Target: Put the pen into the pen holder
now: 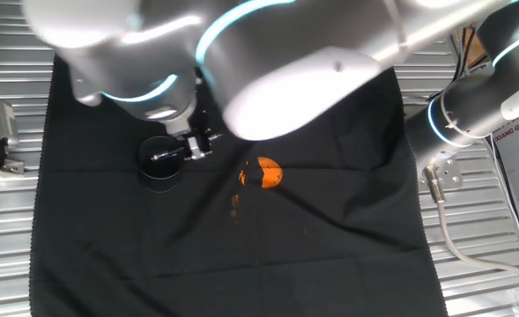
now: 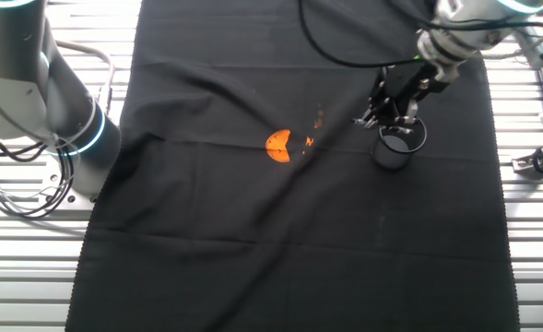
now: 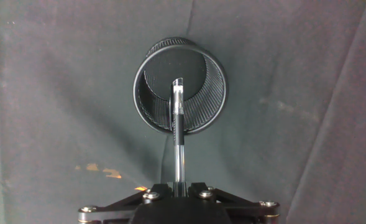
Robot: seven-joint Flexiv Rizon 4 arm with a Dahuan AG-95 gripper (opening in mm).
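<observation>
In the hand view my gripper (image 3: pixel 178 185) is shut on the slim black and silver pen (image 3: pixel 178 127). The pen sticks out from the jaws, and its far end lies over the mouth of the black mesh pen holder (image 3: pixel 216 99). The cup stands upright on the black cloth and looks empty inside. In one fixed view the gripper (image 1: pixel 197 145) hangs just right of and above the pen holder (image 1: pixel 159 173), with the pen (image 1: pixel 164 155) across the rim. In the other fixed view the gripper (image 2: pixel 391 112) is above the cup (image 2: pixel 398 149).
A small orange mark is on the black cloth (image 1: pixel 241 246) to the right of the cup, with orange specks beside it; it also shows in the other fixed view (image 2: pixel 278 146). The base of my arm (image 1: pixel 470 114) stands at the cloth's edge. Ribbed metal table (image 1: pixel 3 229) surrounds the cloth.
</observation>
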